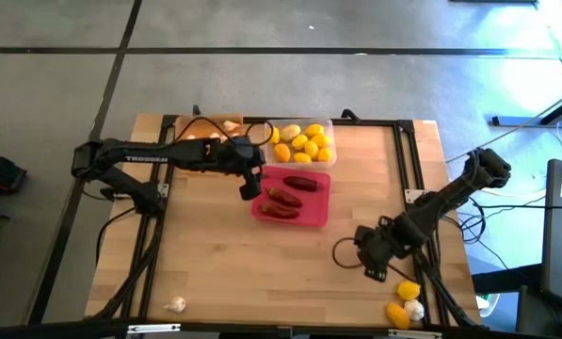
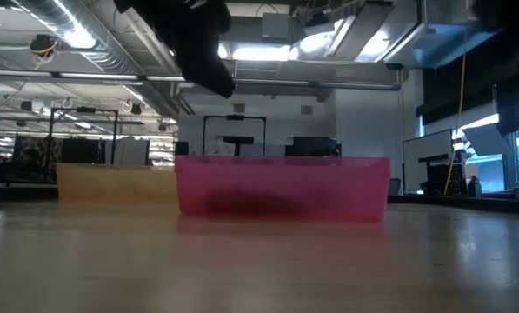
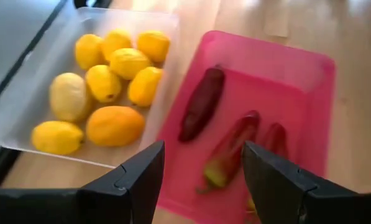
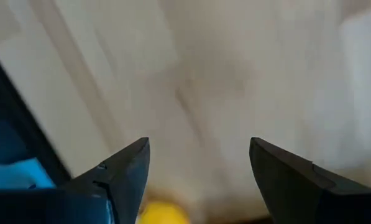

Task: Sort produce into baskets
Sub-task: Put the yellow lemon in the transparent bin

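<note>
The pink-red tray (image 1: 317,209) holds three dark red chili peppers (image 3: 201,102). The clear tray (image 1: 324,124) behind it holds several yellow lemons (image 1: 303,143). The orange tray (image 1: 205,125) is partly hidden under my left arm. My left gripper (image 1: 250,185) is open and empty, above the table at the pink tray's left edge. My right gripper (image 1: 372,266) is open and empty over the table's near right part, close to two lemons (image 1: 403,301) and a garlic bulb (image 1: 414,309) at the near right corner. Another garlic bulb (image 1: 175,304) lies at the near left.
Black cables (image 1: 342,252) loop on the table beside my right gripper. A dark frame rail (image 1: 414,169) runs along the table's right side. In the low view the pink tray (image 2: 281,185) and orange tray (image 2: 116,183) stand at the far side.
</note>
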